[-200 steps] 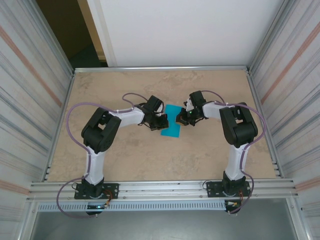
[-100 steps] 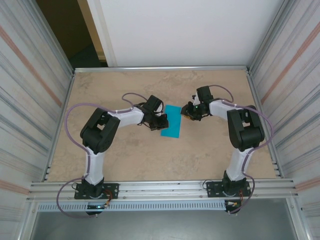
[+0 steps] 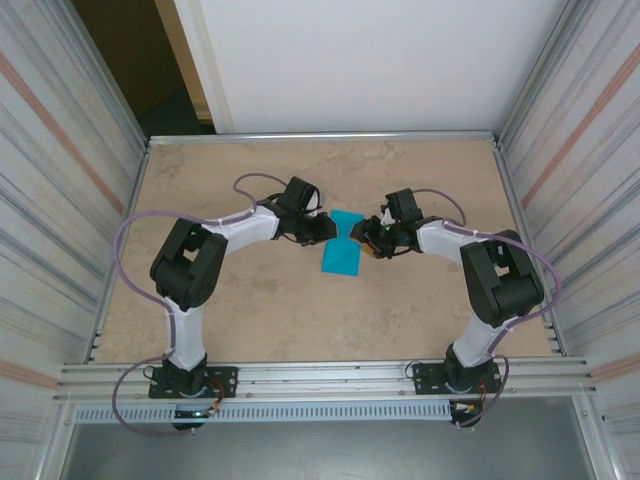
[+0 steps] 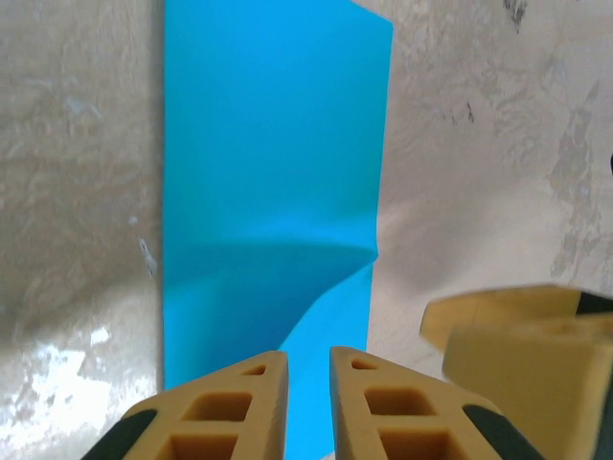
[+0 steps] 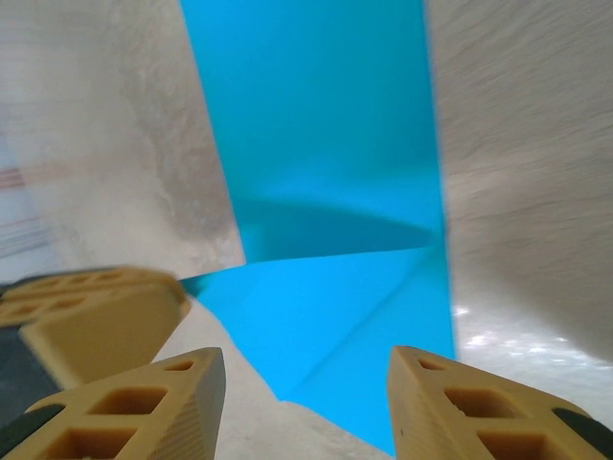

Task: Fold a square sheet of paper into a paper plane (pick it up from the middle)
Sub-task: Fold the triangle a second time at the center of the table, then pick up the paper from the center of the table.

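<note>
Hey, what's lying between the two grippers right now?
The creased teal-blue sheet of paper lies between the left gripper and the right gripper, one at each side edge. The top external view shows it.

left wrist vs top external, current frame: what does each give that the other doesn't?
Left wrist: the raised crease buckling across the square sheet of paper, and the narrow gap between the left gripper fingers over the sheet's near end.
Top external: the sheet's whole outline, which looks narrowed mid-length, with the right gripper opposite the left across it, and the bare table around.
Both: the teal sheet lying on the table, with tan fingers close on either side.
</note>
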Tool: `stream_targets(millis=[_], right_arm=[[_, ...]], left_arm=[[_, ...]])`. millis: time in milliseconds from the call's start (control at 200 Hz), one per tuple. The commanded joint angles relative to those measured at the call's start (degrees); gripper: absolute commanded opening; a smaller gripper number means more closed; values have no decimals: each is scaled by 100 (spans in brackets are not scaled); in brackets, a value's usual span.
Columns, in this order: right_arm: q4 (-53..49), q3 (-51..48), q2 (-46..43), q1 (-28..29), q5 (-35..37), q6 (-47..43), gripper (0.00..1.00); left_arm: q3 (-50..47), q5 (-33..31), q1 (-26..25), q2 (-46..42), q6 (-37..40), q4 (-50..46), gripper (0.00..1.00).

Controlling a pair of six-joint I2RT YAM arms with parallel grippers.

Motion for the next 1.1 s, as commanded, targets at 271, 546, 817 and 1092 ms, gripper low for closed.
stream_targets(millis=[271,546,817,1092], right_arm=[[369,-116,279,46,-196,438,45],[501,-160,456,72,-276,509,42],[549,-106,636,96,-286,518,39],[612,-59,753,168,-328,500,33]], left_arm=[[235,6,7,467,-36,17,20],[136,-111,39,605,-152,-85,20],[-5,-132,73,620,-255,-75,19],[-27,-95,80,650,-280,-75,19]])
